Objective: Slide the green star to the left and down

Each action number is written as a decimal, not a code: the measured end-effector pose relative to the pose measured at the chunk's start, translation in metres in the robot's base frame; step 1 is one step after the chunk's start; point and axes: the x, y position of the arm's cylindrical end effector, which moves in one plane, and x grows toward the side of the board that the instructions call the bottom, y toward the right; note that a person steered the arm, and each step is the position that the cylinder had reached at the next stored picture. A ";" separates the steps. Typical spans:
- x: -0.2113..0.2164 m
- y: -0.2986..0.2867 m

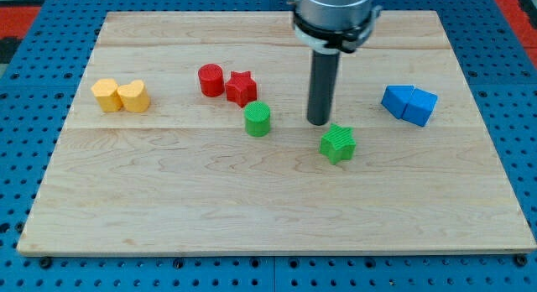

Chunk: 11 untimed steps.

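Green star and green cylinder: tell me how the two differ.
Shape: the green star has points, while the green cylinder is round with a flat top.
Place: the green star lies toward the view's right and lower; the green cylinder sits to its left, just below the red star.
Tip: my tip stands just above and left of the green star, farther from the green cylinder.
Both share the same green, ridged surface.

Wooden board (277,216) with yellow, red, green, blue blocks

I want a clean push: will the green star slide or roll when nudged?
The green star sits flat and squat, so it will probably slide, not roll. Its points may make it spin under an off-centre push. My tip stands just above-left of it.
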 end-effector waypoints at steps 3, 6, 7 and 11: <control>0.047 0.011; 0.095 -0.041; 0.074 -0.053; 0.059 -0.108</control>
